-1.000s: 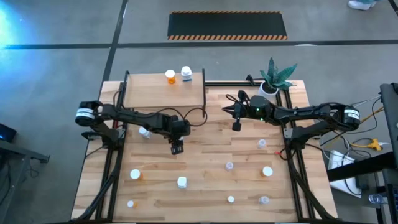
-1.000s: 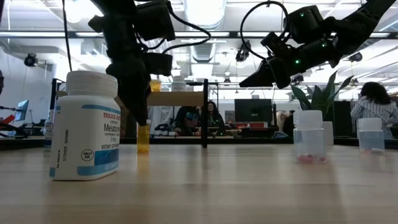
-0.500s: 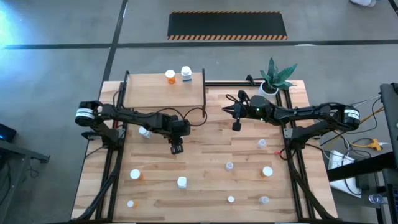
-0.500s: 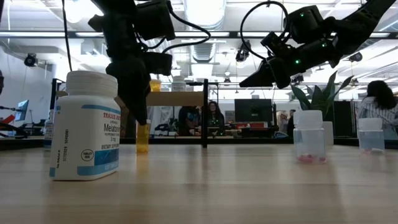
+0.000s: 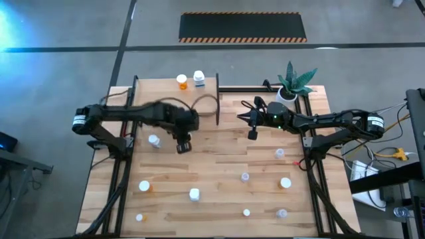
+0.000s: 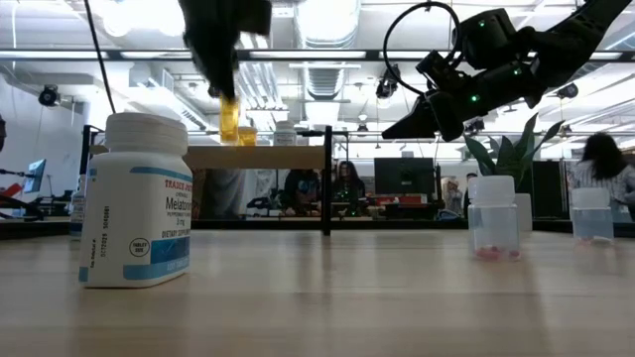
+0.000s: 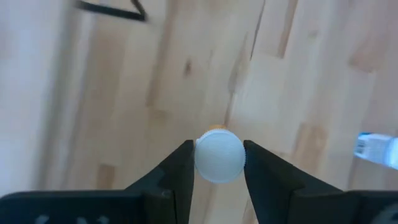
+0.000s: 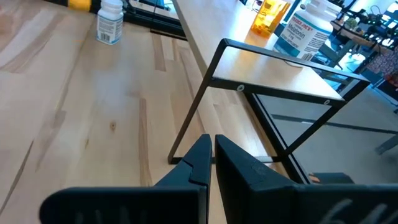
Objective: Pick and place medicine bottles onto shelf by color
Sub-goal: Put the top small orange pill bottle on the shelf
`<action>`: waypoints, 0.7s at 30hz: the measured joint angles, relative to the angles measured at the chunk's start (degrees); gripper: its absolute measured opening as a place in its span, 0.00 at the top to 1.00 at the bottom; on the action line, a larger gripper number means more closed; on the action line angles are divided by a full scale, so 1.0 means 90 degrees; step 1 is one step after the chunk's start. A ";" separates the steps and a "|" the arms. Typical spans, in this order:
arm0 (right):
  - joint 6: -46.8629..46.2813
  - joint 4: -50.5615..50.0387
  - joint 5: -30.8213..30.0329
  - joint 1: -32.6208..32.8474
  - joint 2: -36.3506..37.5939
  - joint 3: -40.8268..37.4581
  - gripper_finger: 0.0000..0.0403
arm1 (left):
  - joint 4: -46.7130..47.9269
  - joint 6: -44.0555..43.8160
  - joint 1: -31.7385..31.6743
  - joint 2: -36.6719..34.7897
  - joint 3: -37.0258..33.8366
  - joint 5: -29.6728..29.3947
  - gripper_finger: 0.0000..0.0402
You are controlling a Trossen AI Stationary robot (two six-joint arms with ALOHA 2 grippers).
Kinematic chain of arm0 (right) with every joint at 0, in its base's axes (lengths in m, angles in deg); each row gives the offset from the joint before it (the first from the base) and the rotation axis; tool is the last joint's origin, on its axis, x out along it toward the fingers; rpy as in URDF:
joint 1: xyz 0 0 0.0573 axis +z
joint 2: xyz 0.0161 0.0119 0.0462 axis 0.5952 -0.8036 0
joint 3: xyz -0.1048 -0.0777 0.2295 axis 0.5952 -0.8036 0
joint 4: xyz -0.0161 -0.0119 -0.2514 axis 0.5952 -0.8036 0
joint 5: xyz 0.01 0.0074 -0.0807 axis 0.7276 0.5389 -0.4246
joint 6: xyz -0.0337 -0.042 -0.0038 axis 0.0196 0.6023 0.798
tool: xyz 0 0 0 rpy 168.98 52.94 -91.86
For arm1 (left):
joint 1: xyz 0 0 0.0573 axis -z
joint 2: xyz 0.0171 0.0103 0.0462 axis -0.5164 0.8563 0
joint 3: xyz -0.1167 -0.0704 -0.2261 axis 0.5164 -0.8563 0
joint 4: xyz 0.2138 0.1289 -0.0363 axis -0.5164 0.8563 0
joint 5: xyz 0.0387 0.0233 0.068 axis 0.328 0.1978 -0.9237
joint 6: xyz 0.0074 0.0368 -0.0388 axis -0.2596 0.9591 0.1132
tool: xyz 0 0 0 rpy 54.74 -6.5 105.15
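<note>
Hanging upright in the air, an orange medicine bottle (image 6: 229, 118) with a white cap sits pinched between the fingers of the left gripper (image 7: 218, 163), its long axis vertical and its cap up against the wrist camera. The jaws stand partly closed, one on each side of the cap, and the bottle is clear of the table (image 5: 219, 166).

From above, the left gripper (image 5: 182, 144) hovers over the planks just off the near right corner of the shelf (image 5: 159, 99). That is the relation the next move turns on: the shelf board lies farther back and a little to the left of the gripper, and an orange bottle on the shelf (image 5: 181, 81) stands at its far edge beside a white bottle on the shelf (image 5: 198, 78). Judged from this, the carried bottle belongs next to the orange one.

The right gripper (image 5: 252, 135) waits with its fingers pressed together, empty, near the potted plant (image 5: 295, 82), right of the shelf.
</note>
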 joint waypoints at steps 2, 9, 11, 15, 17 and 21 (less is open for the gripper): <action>-0.0001 0.0000 0.0000 0.0000 0.0000 0.0000 0.97 | 0.0487 0.0000 -0.0171 -0.0066 0.0558 -0.0070 0.73; -0.0107 -0.0071 0.0000 0.0005 0.0000 0.0000 0.97 | 0.1889 0.0266 -0.1193 -0.0108 0.1842 -0.0533 0.73; -0.0148 -0.0099 0.0000 0.0005 0.0000 0.0000 0.97 | 0.1887 0.0530 -0.1616 -0.0108 0.1885 -0.0530 0.73; -0.0188 -0.0164 0.0000 0.0005 0.0000 0.0000 0.97 | 0.1875 0.1146 -0.2567 -0.0046 0.1758 -0.0501 0.73; -0.0188 -0.0191 0.0000 0.0005 0.0000 -0.0002 0.97 | 0.1832 0.1428 -0.3036 0.0023 0.1641 -0.0501 0.73; -0.0184 -0.0192 0.0000 0.0005 0.0000 -0.0002 0.97 | 0.1369 0.1926 -0.3778 0.0138 0.1428 -0.0485 0.73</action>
